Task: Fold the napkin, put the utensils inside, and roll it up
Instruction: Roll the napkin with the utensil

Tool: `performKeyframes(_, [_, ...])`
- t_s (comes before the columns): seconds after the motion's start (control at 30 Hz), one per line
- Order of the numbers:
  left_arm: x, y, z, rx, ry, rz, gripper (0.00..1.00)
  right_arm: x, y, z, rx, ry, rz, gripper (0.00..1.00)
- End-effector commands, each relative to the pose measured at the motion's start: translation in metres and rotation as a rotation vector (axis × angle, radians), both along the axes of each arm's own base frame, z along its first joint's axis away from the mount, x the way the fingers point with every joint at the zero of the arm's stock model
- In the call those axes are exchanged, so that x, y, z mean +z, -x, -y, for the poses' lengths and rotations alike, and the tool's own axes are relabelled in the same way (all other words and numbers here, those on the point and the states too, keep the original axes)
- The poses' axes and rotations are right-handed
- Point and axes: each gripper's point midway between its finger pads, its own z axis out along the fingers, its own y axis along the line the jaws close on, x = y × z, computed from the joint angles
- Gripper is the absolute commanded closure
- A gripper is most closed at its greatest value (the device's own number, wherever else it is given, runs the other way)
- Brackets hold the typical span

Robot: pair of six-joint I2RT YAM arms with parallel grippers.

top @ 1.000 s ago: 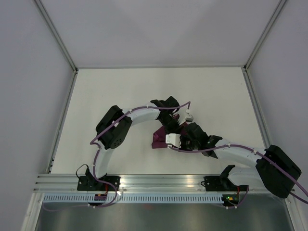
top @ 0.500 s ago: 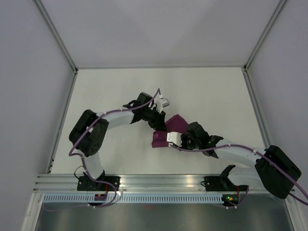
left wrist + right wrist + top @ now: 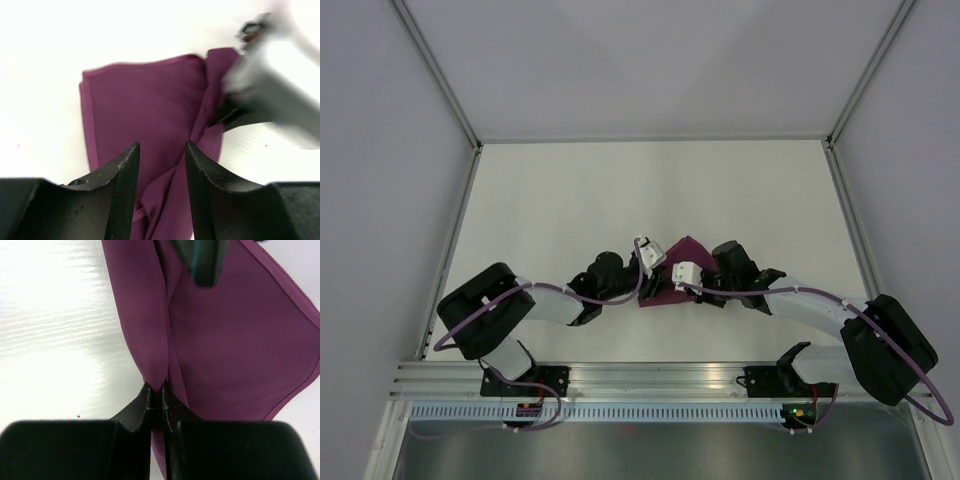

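napkin [image 3: 150, 110]: smooth magenta cloth, creased; left pincer [image 3: 162, 148]: apart; right pincer [image 3: 155, 390]: pinching its fold

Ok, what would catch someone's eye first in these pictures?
The magenta napkin, bunched into folds at the middle of the white table, stands out against everything else. The right gripper is pinched shut on one raised fold of it. The left gripper hangs over the cloth from the other side with its jaws apart.
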Motion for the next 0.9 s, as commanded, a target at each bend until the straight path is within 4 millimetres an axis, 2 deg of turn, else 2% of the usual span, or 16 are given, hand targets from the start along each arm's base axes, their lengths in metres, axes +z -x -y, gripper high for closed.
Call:
performKeyframes(0.0, [0.045, -0.005, 0.018, 0.027, 0.074, 0.298, 0.53, -0.003, 0.010, 0.001, 0.021, -0.006, -0.117, 0.99])
performKeyframes(0.1, [0.040, 0.008, 0.029, -0.010, 0.032, 0.359, 0.46, -0.004, 0.009, 0.004, 0.021, -0.011, -0.155, 1.00])
performKeyframes(0.37, [0.010, 0.031, 0.039, -0.094, -0.099, 0.439, 0.45, -0.003, 0.006, 0.007, 0.013, -0.030, -0.219, 1.00])
performKeyframes(0.57, [-0.022, 0.038, 0.040, -0.147, -0.216, 0.482, 0.44, -0.004, 0.004, 0.004, 0.013, -0.042, -0.261, 0.99])
performKeyframes(0.87, [-0.041, 0.032, 0.047, -0.181, -0.316, 0.535, 0.43, -0.005, 0.000, 0.005, 0.001, -0.047, -0.285, 1.00])
